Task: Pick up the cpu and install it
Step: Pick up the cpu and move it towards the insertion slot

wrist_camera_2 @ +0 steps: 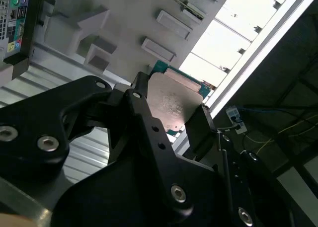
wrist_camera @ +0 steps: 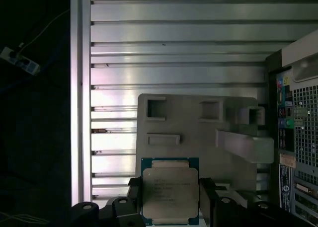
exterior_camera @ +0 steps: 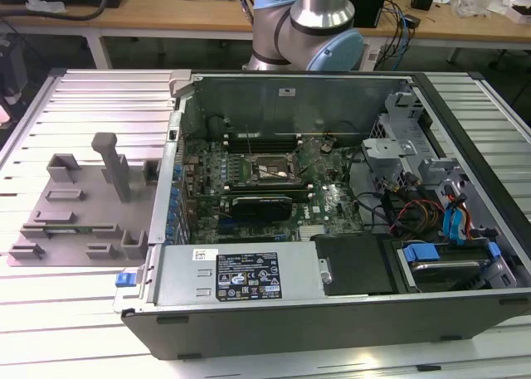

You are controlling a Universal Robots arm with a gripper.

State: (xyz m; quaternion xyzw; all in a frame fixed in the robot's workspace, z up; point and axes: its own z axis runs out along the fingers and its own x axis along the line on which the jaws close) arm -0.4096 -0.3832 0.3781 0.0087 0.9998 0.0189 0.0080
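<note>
Though pinched and up off its rest, not yet home: cpu (wrist_camera: 170,189) clamped flat between the two black fingers (wrist_camera: 134,202) of the gripper (wrist_camera: 170,207), squeezed on opposite edges, pale silver top turned to the camera in both wrist views, green rim peeking round it. No gap to be seen at either finger, so a firm hold by the look of it. Hanging above the grey fixture (wrist_camera: 198,132) out on the slatted table (wrist_camera: 174,38), with the back panel of the computer case (wrist_camera: 298,137) off to one side and apart. Pick-up half done, then. Install half untouched: over in the exterior view, dark socket (exterior_camera: 270,170) on the motherboard (exterior_camera: 332,201) sitting inside the open case, metal frame in place, nothing there reading as the pale chip. Carried, not placed; crossing to the case and seating in the socket left to do.
</note>
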